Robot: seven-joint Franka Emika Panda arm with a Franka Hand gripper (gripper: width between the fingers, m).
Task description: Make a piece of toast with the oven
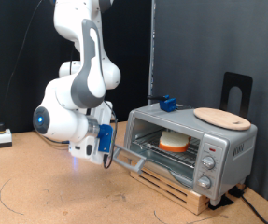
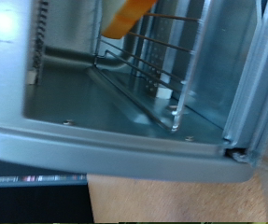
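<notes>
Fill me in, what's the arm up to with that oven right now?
The gripper is at the handle of the oven door, on the exterior view's left of the oven. The door is partly open. The toast already sits inside on the rack; the wrist view looks straight into the cavity and catches its orange crust. On top of the oven lie a round wooden board and a small blue object.
</notes>
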